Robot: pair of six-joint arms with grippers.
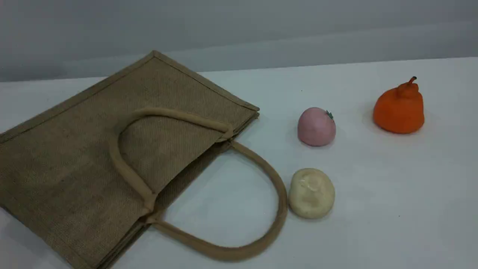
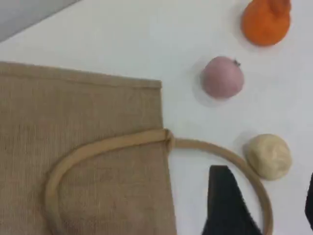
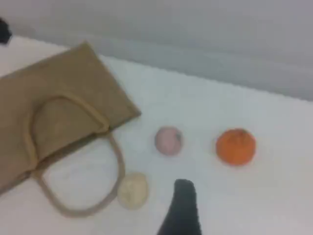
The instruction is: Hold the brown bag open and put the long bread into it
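Observation:
The brown bag (image 1: 74,160) lies flat on the white table at the left, its mouth closed and facing right. One loop handle (image 1: 127,164) rests on the bag's top face. The other handle (image 1: 278,201) lies out on the table. The long bread is out of view. In the left wrist view the bag (image 2: 73,122) fills the left, and my left gripper (image 2: 266,205) hovers open over the outer handle (image 2: 244,166), holding nothing. In the right wrist view the bag (image 3: 58,98) is at the left. Only one dark fingertip (image 3: 182,208) of my right gripper shows, with nothing against it.
A cream-white round lump (image 1: 312,192) sits just right of the outer handle. A pink round fruit (image 1: 316,126) lies behind it, and an orange pear-shaped fruit (image 1: 399,108) stands at the far right. A grey wall runs along the table's back edge.

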